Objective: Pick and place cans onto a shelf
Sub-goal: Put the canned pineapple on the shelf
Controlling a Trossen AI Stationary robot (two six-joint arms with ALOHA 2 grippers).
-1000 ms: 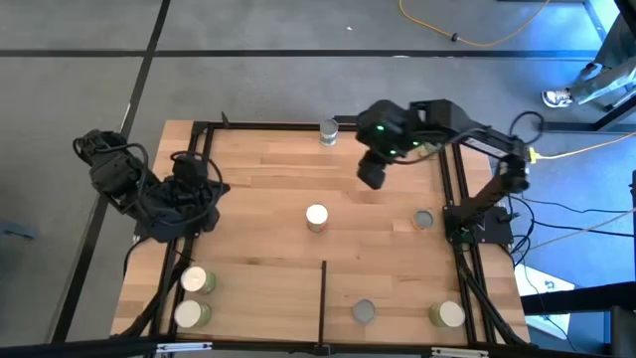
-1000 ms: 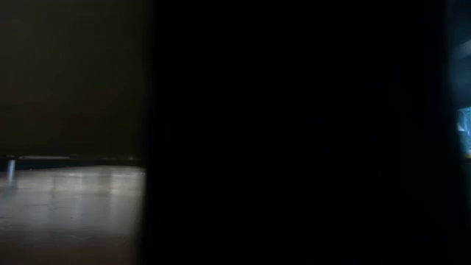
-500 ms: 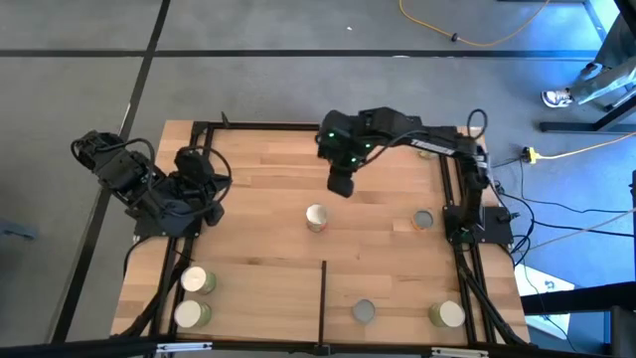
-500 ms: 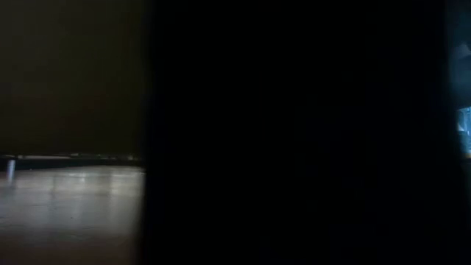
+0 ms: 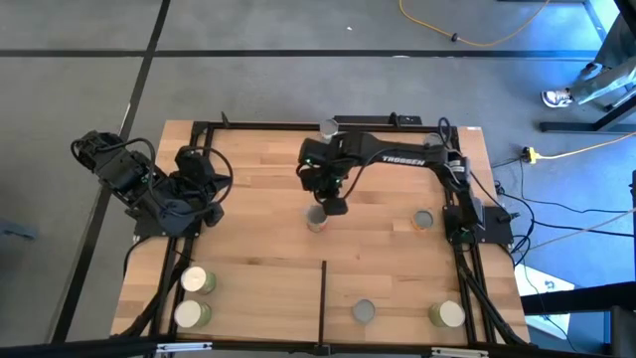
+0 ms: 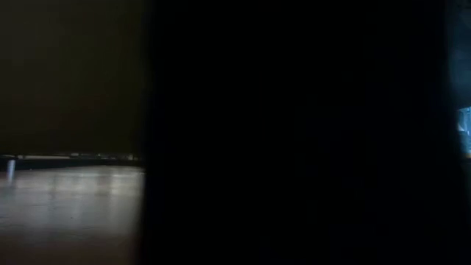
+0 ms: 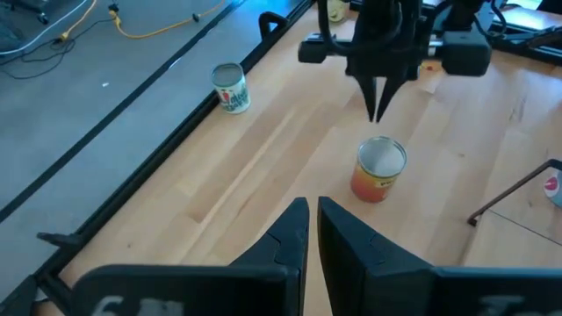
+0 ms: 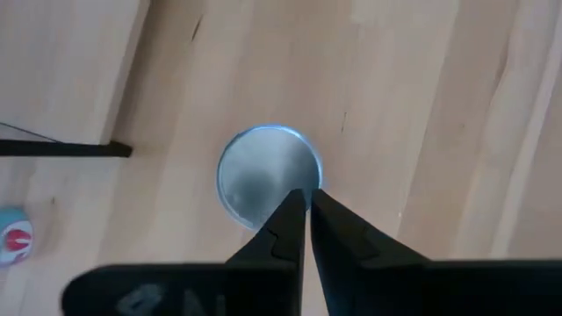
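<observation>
TROSSEN-marked right arm, red-orange can — label unreadable

Low view mostly blacked out (1 dark mass close up).

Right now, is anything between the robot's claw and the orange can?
Nothing visible. The right gripper hangs just above the orange can in the middle of the table, fingers nearly together, with only air between them. The left gripper waits off to the side.

"TROSSEN" in white on right arm, can labels unreadable, no other txt
</observation>
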